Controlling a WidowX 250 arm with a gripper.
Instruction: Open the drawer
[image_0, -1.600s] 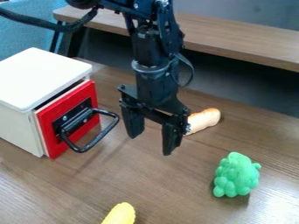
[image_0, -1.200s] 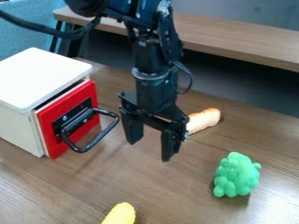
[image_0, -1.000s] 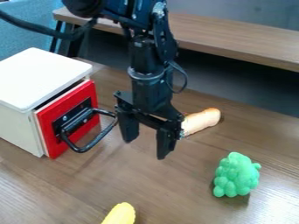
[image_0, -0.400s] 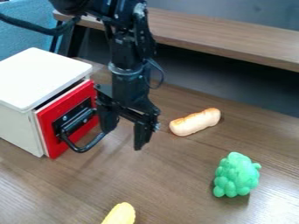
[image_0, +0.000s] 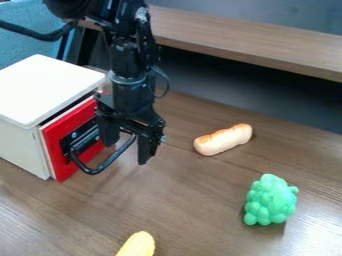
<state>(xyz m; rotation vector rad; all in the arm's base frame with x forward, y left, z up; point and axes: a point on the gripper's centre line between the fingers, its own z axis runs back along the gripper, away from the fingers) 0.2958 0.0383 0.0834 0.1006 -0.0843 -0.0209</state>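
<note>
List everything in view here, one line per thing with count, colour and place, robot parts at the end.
Box: one, white, at the left on the table
Drawer: one, red front, in the side of the box that faces the tool
Handle: one, black, on the drawer front, sticking out
Bread: one, light brown, right of the tool
Grapes: one bunch, green, lower right
Corn: one, yellow, at the bottom edge
Table: one, brown, under it all
Bench: one, brown, behind the table
Chair: one, blue, upper left corner
Arm: one, black, in from the top
Tool: one, black, open, at the handle
</note>
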